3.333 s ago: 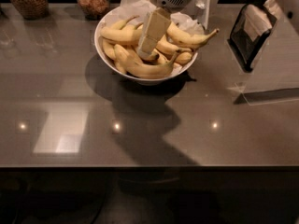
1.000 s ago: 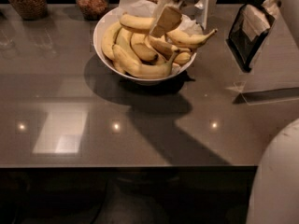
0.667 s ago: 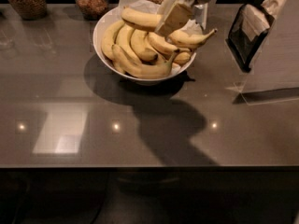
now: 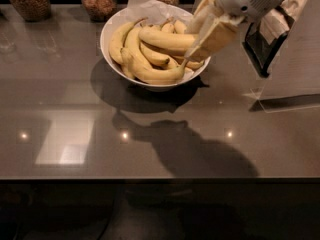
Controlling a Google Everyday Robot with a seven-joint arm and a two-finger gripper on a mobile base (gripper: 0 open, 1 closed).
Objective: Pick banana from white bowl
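Grey countertop point(image 4: 150, 139); claw point(image 4: 196, 43) pinches banana point(image 4: 160, 38) end over white bowl point(image 4: 105, 46).

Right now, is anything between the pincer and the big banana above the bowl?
No, nothing I can see. The pincer is right at the right end of the long banana. That banana is held up above the other bananas in the white bowl, and nothing covers it.

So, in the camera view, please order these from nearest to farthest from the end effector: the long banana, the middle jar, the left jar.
The end effector is over the white bowl, right side.
1. banana, at it, held above the bowl.
2. middle jar, behind the bowl, left.
3. left jar, far back-left corner.
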